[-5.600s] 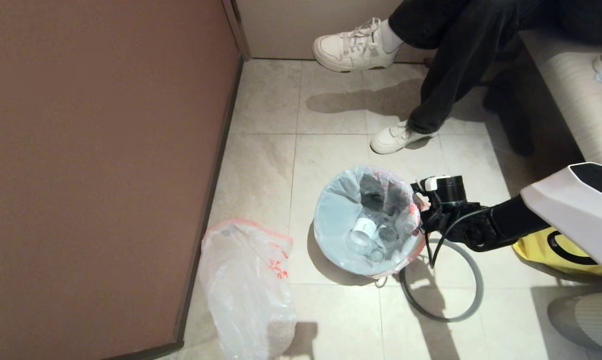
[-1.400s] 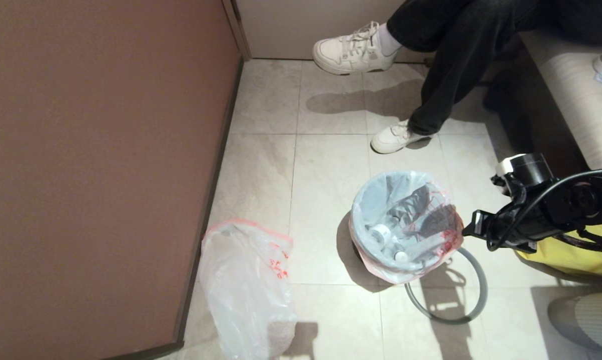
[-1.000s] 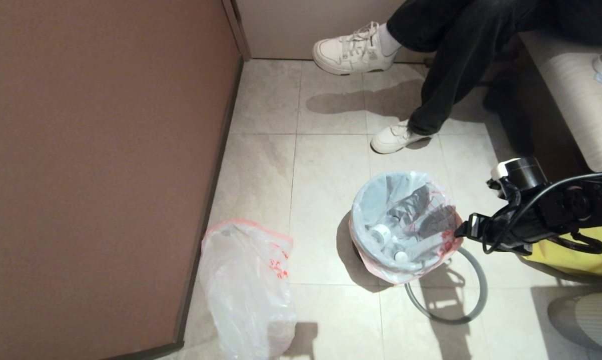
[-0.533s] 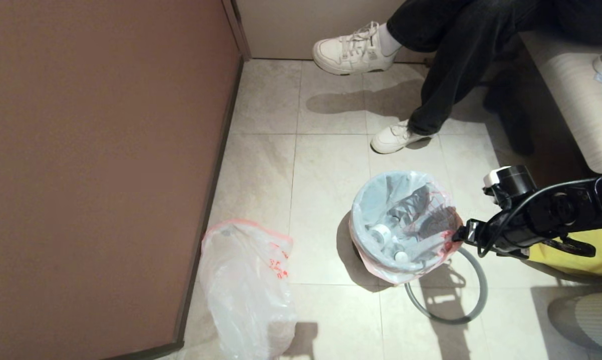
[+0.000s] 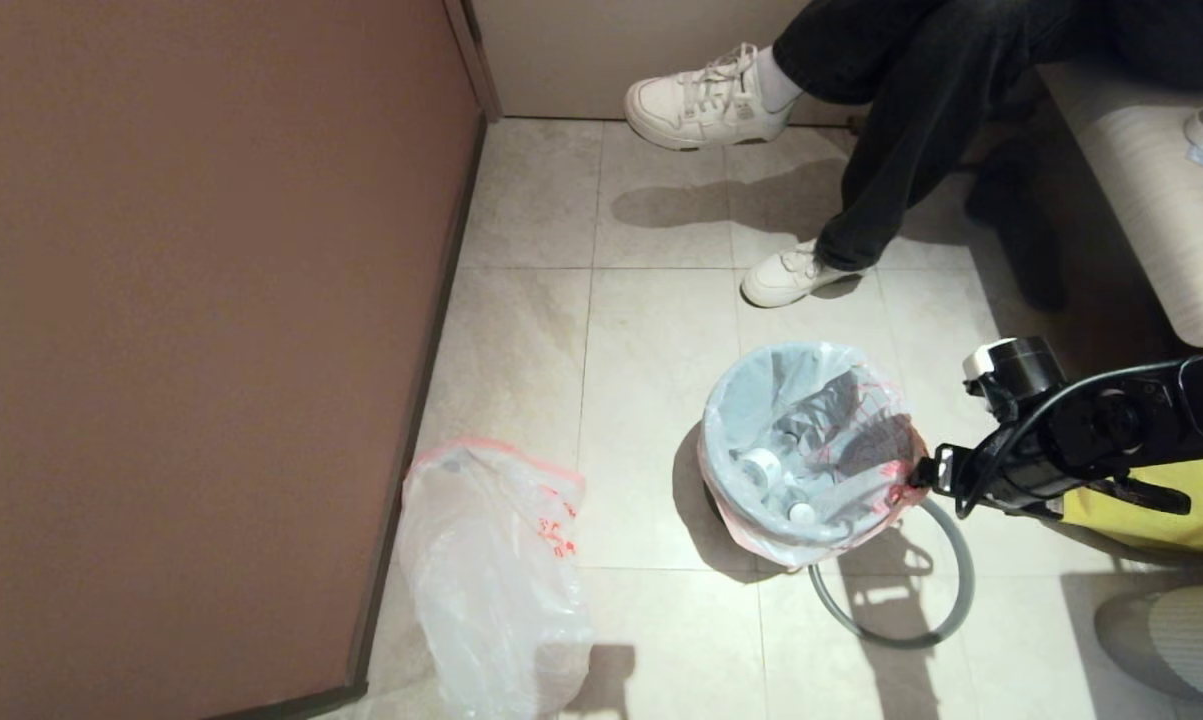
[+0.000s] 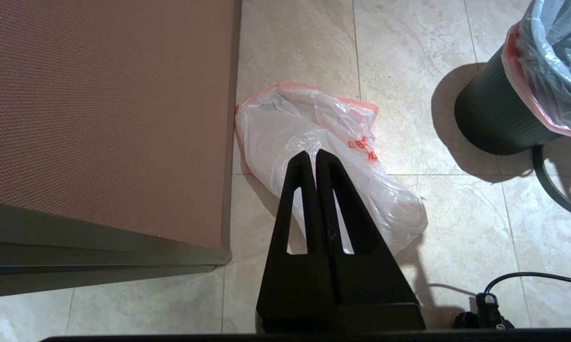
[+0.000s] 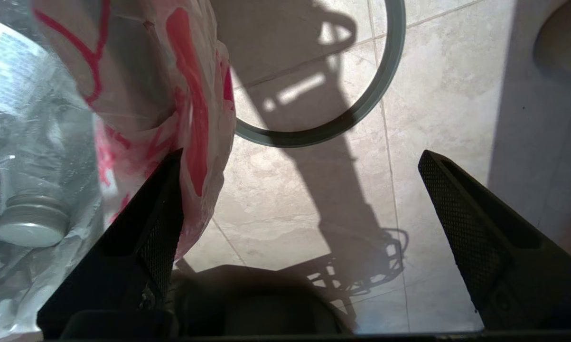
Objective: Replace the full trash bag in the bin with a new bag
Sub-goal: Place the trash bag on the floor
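The full trash bag lines the bin, its pink-red edge folded over the rim, with small white cup and bottle shapes inside. The bin's grey hoop lies loose on the floor beside it. My right gripper is open at the bin's right rim; one finger touches the bag's pink edge, the other stands over bare floor. The new bag lies crumpled by the wall. My left gripper hangs shut and empty above the new bag.
A brown panel closes the left side. A seated person's legs and white shoes are beyond the bin. A yellow bag and a bench stand at the right. A cable lies on the floor.
The bin with its bag has shifted to the right since the oldest frame. Over the last second my open right gripper has crept left and down to the bag's rim.
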### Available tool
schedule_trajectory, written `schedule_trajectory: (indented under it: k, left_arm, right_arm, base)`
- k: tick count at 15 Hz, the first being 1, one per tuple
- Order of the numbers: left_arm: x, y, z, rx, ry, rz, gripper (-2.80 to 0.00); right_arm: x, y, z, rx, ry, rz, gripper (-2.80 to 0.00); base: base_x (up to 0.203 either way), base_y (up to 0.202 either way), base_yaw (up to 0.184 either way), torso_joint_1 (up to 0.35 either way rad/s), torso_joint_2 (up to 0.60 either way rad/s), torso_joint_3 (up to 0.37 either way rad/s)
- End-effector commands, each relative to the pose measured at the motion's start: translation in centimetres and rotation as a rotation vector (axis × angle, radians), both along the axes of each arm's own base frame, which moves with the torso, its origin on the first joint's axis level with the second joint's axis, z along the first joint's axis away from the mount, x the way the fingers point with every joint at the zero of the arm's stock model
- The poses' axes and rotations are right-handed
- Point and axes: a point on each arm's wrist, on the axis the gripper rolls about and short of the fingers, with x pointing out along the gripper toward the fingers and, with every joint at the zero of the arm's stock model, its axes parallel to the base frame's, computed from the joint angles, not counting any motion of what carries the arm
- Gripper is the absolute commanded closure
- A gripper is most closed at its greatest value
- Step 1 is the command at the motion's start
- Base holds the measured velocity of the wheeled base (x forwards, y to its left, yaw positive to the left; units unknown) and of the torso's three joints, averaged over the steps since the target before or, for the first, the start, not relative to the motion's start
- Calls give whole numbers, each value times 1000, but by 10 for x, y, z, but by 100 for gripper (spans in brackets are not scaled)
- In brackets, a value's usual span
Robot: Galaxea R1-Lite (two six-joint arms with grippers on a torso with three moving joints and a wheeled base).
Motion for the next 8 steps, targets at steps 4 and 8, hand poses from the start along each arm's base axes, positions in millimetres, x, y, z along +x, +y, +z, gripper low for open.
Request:
schedule_trajectory:
  k: [4, 8]
  left_arm:
    - [0, 0, 0, 0, 1, 0, 0]
    - [0, 0, 0, 0, 1, 1, 0]
  right_arm:
    - [8, 1, -17, -9, 25, -5, -280]
    - [16, 2, -25, -5, -1, 6, -280]
  base:
    - [0, 0, 0, 0, 0, 0]
    - [0, 0, 0, 0, 0, 0]
